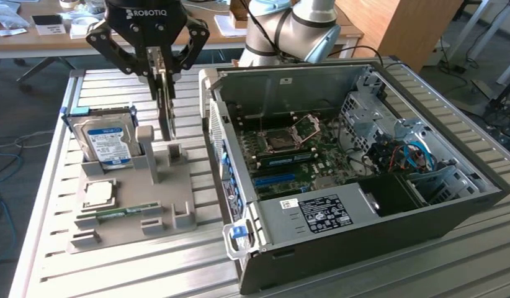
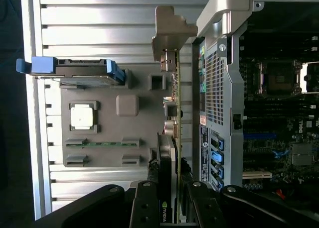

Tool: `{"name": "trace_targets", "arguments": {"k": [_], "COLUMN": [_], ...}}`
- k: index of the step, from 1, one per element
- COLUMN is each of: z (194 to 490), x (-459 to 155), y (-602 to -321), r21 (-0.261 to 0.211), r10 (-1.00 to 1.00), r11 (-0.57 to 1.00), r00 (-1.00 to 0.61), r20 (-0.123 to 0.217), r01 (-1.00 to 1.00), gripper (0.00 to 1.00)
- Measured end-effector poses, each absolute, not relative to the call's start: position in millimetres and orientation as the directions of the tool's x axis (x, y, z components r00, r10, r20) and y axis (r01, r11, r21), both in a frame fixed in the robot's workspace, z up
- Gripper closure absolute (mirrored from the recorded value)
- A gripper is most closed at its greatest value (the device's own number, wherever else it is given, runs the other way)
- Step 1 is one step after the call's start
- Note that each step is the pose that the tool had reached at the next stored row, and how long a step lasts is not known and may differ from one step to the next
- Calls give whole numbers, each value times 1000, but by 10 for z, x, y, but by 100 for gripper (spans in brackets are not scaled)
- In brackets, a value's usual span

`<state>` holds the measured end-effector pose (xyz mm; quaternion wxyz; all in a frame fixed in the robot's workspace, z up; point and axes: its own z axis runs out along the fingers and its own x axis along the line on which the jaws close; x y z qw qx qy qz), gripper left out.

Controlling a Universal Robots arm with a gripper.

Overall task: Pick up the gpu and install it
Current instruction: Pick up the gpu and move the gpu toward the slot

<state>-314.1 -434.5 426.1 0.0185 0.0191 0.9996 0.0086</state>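
Claw (image 1: pixel 162 69) is clenched on the gpu (image 1: pixel 166 105), one finger on each flat face, gripping near the card's top edge. The card hangs edge-down and upright.

Location: the gpu is outside the case (image 1: pixel 453 205), just beside its slotted rear wall and roughly parallel to it. It sits over the grey holder tray (image 1: pixel 168 186), which is on the bench (image 1: pixel 114 267) next to the case. The card's bottom edge is well clear above the tray's slot posts. It isn't inside the case yet, and the motherboard (image 1: pixel 296 149) slots look unoccupied.

The wrist view shows the same thing. The gpu (image 2: pixel 175 118) is seen edge-on with the claw (image 2: pixel 172 202) straddling it, and the grey metal bracket (image 2: pixel 168 31) is at the end farthest from the claw. The card runs close along the case's perforated wall.

Other parts, all on the tray side of the case: the hard drive (image 1: pixel 106 141) stands farther from the case than the gpu. The cpu (image 1: pixel 99 194) lies flat and the memory stick (image 1: pixel 123 212) stands on its long edge, both also farther out.

Handling, my read:
- Light and stiff, so no sag is expected.
- Fragile: thin board, exposed components, bare contact edge.
- The faces are flat and fairly slick, and a pinch near one edge could let the card pivot.
- Hold it across the two faces on the cooler/body area, as it is held now.
- Keep off the contact edge and don't lever on the bracket.
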Motion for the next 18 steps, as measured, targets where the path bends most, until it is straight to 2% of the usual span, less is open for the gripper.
{"name": "trace_targets", "arguments": {"k": [18], "z": [4308], "x": [-2936], "y": [-4345], "r21": [18], "r10": [39], "r11": [999], "r00": [-999], "r20": [-37], "r01": [38], "gripper": [73]}}
